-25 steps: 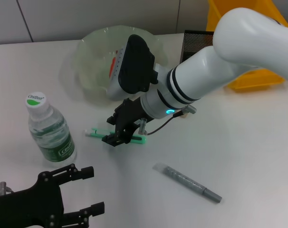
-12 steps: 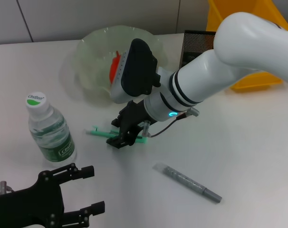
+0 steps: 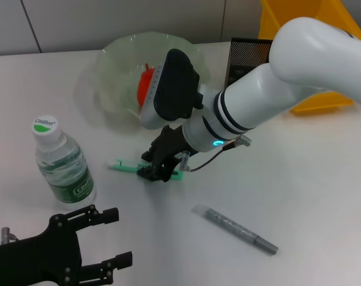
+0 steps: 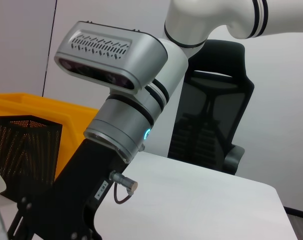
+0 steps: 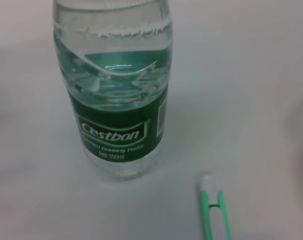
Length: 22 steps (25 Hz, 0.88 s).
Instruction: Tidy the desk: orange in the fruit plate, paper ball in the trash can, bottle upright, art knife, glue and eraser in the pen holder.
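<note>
The green art knife lies flat on the white desk, its tip also in the right wrist view. My right gripper is down on its middle, fingers half open around it. The water bottle stands upright to the left. An orange rests in the pale green fruit plate. The black mesh pen holder stands behind the right arm. A grey pen-shaped stick, perhaps the glue, lies nearer the front. My left gripper is parked open at the front left. Paper ball and eraser are out of view.
A yellow bin sits at the back right beside the pen holder. A black office chair stands beyond the desk. Bare desk surface lies to the right of the grey stick.
My right gripper has lowered slightly onto the art knife and its fingers have widened around it. The orange now shows more from behind the wrist. The left arm has not moved.
</note>
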Available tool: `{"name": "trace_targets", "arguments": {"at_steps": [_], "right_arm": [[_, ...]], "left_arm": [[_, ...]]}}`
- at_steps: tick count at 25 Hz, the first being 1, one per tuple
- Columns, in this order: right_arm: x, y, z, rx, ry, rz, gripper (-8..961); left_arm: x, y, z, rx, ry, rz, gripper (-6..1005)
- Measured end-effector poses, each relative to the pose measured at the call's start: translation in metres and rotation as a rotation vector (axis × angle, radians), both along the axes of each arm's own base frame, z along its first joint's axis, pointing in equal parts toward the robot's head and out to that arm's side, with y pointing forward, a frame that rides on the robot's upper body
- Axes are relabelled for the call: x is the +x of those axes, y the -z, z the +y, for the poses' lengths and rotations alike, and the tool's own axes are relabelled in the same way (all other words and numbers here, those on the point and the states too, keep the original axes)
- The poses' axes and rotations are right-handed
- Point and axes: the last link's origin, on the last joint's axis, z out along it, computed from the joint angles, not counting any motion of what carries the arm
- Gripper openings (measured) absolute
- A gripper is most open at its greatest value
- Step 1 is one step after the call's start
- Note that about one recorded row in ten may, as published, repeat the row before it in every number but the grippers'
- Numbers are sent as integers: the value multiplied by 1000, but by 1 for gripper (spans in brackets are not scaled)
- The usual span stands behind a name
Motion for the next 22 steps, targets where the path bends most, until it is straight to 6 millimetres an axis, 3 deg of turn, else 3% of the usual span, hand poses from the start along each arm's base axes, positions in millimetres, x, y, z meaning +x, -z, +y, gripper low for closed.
{"name": "trace_targets", "arguments": {"at_steps": [4, 10, 12, 22], "right_arm": [[0, 0, 0, -4, 5, 0, 451], [3, 0, -2, -9, 29, -2, 236], [3, 0, -1, -9, 30, -2, 209], [2, 0, -1, -8, 29, 5, 172]], "left_arm": [[0, 0, 0, 1, 0, 0, 795], [1, 0, 2, 5, 1, 0, 795], [1, 0, 3, 6, 2, 0, 795], [1, 0, 4, 6, -2, 2, 795]]}}
